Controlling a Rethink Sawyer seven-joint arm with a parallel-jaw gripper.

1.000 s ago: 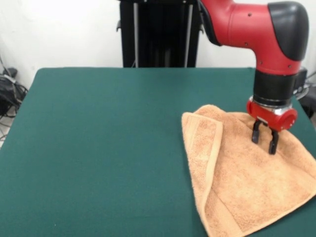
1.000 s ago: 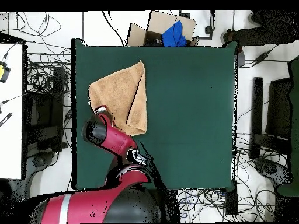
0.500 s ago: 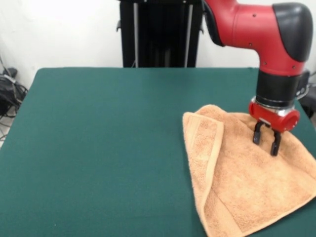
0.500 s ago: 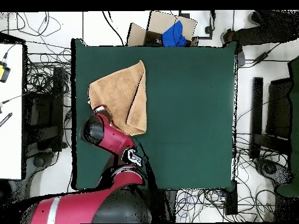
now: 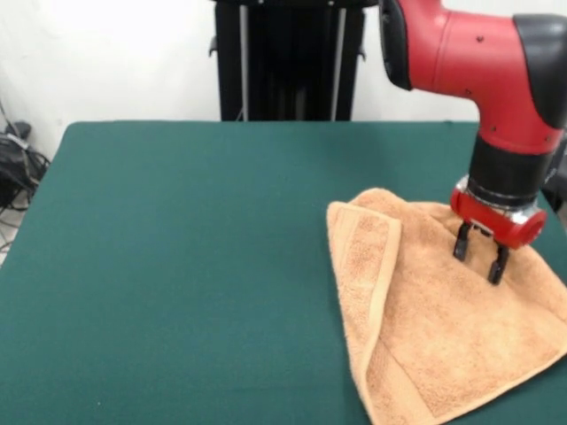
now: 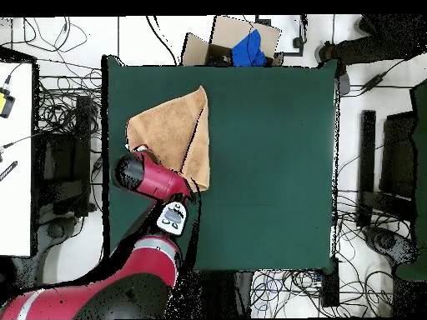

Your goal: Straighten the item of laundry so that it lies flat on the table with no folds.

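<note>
The item of laundry (image 5: 443,328), a peach-orange towel, lies on the green table (image 5: 177,266) at the right in the front view, with its left edge folded over in a long flap (image 5: 365,266). From above, the item of laundry (image 6: 171,132) sits near the table's (image 6: 267,167) left edge. My gripper (image 5: 478,258) hangs just over the towel's far right part, its two black fingers (image 5: 462,242) apart and empty. From overhead, the red arm hides the gripper.
The towel's right corner reaches the picture's right edge in the front view. An open cardboard box (image 6: 227,43) with something blue inside stands beyond the table's top edge in the overhead view. Cables lie on the floor around the table.
The arm has shifted slightly to the right in the front view, carrying the gripper toward the towel's right side. The towel has not moved.
</note>
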